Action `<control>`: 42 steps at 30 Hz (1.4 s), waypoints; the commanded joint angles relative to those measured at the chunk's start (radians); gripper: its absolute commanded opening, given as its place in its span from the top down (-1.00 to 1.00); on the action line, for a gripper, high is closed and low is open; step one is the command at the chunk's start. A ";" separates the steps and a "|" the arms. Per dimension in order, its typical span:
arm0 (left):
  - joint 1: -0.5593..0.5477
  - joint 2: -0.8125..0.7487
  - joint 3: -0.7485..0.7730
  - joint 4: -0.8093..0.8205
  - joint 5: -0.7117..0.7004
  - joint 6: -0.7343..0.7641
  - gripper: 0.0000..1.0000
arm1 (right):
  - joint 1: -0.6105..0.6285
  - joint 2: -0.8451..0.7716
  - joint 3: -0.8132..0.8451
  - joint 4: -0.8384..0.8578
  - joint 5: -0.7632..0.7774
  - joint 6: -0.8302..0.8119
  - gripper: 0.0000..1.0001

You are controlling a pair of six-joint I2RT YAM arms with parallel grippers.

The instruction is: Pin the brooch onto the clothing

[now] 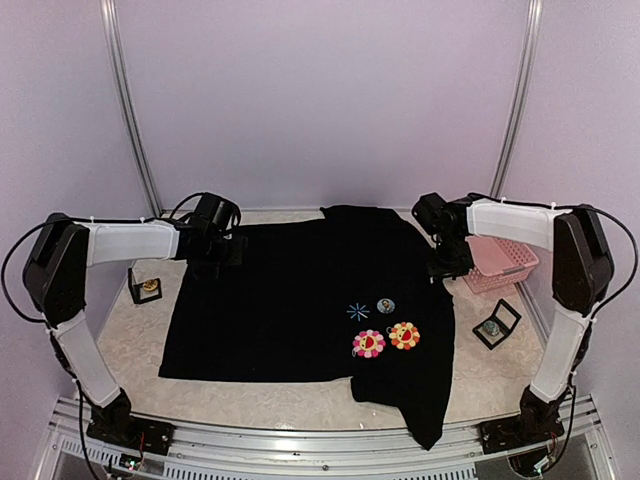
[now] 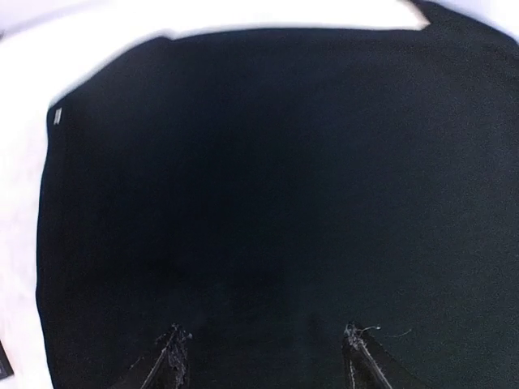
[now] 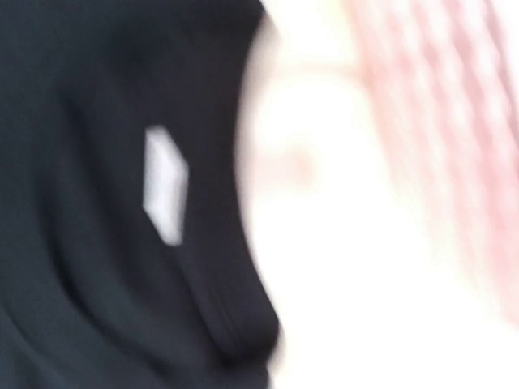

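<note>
at the far edge of the bench (image 1: 130, 340), both arms reach out level, wrists bent down over the shirt (image 1: 290, 300), which lies spread flat mid-bench. i judge i'm laying the cloth out, so i'd lift straight up and not drag a fold into it. the left hand (image 2: 268, 361) hangs over the fabric, fingers well apart, holding nothing. the right hand (image 1: 447, 262) points down at the shirt's far right corner. its wrist view is blurred, so i cannot tell its opening. a likely brooch waits in a box (image 1: 148, 288) left of the shirt.
</note>
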 commanded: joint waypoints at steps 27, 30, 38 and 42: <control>-0.048 -0.087 0.049 0.007 0.128 0.111 -0.33 | -0.180 -0.424 -0.650 0.241 -0.092 0.324 -0.61; -0.046 -0.084 0.049 0.007 0.131 0.111 -0.34 | -0.197 -0.446 -0.673 0.256 -0.069 0.329 -0.61; -0.045 -0.079 0.051 0.004 0.134 0.115 -0.34 | -0.252 -0.446 -0.733 0.359 -0.132 0.287 -0.61; -0.046 -0.076 0.054 -0.003 0.125 0.118 -0.34 | -0.256 -0.440 -0.750 0.368 -0.147 0.284 -0.61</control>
